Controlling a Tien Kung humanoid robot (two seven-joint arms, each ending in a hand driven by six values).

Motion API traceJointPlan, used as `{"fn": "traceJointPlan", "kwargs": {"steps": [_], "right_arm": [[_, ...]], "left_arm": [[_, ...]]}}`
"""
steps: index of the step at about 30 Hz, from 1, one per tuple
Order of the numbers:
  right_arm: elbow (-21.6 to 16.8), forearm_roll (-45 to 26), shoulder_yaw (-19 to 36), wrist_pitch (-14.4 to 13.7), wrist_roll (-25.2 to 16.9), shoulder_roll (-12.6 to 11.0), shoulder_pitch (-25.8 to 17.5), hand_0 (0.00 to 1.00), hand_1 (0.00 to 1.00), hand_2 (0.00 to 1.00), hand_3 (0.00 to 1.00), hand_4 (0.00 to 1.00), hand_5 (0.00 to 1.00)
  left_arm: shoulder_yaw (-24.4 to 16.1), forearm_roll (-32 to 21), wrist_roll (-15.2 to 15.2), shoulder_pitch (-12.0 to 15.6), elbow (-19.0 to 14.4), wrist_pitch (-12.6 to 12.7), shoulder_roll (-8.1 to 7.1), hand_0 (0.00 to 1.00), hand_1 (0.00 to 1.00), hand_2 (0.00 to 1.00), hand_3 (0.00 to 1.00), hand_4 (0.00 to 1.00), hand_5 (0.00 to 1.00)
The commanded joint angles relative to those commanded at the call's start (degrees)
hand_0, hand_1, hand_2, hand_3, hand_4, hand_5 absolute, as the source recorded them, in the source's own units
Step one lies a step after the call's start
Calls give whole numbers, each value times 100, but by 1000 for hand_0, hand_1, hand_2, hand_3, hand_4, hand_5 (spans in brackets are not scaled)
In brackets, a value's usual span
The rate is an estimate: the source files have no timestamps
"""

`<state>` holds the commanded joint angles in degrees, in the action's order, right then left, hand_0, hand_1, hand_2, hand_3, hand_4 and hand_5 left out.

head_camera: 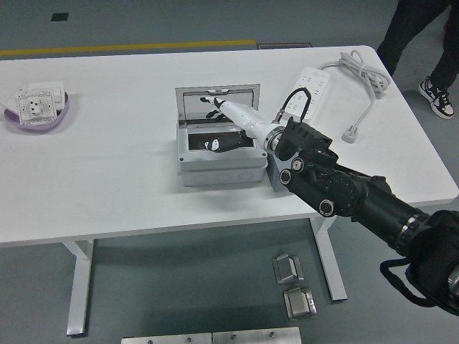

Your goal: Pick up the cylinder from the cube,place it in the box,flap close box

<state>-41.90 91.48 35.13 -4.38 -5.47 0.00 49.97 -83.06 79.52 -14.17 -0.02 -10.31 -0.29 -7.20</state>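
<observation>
On the white table, near its middle, stands a grey plastic box with its hinged flap lid standing open at the far side. The robot's right arm, black with a white forearm shell, comes in from the lower right corner and reaches over the right wall of the box. The right hand is above the far part of the box opening, in front of the open lid. Its dark fingers look loosely spread and they hold nothing that can be seen. Inside the box the bottom is dark, and a small white patch shows on the hand's dark thumb above it; the cylinder itself cannot be made out, so it is not possible to tell where it lies. A grey cube stands just beside the right wall of the box, mostly hidden by the arm.

At the far left of the table a purple shallow dish carries white wall sockets. At the far right lies a white power strip with its thick white cable. A person in dark trousers stands at the top right, away from the table. On the floor under the table lie two small metal parts.
</observation>
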Motion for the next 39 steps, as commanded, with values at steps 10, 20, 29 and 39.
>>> {"fn": "traceJointPlan", "kwargs": {"steps": [10, 20, 29, 39], "right_arm": [[-1327, -655, 1, 557, 486, -657, -149, 838, 760, 813, 973, 888, 370], [-1208, -910, 470, 639, 193, -1021, 436, 776, 701, 746, 846, 864, 391], [51, -1193, 514, 445, -404, -753, 964, 773, 691, 729, 806, 857, 393], [1303, -1484, 205, 220, -700, -315, 1145, 790, 691, 714, 783, 849, 403]], "left_arm": [[-29, -60, 4, 81, 0, 17, 39, 694, 676, 695, 811, 774, 464], [-22, -61, -3, 49, 0, 20, 40, 694, 676, 695, 811, 775, 465], [60, -57, -2, -16, 0, 8, -8, 694, 676, 695, 811, 775, 464], [300, -179, 76, -78, 0, -14, -29, 693, 676, 694, 810, 776, 463]]}}
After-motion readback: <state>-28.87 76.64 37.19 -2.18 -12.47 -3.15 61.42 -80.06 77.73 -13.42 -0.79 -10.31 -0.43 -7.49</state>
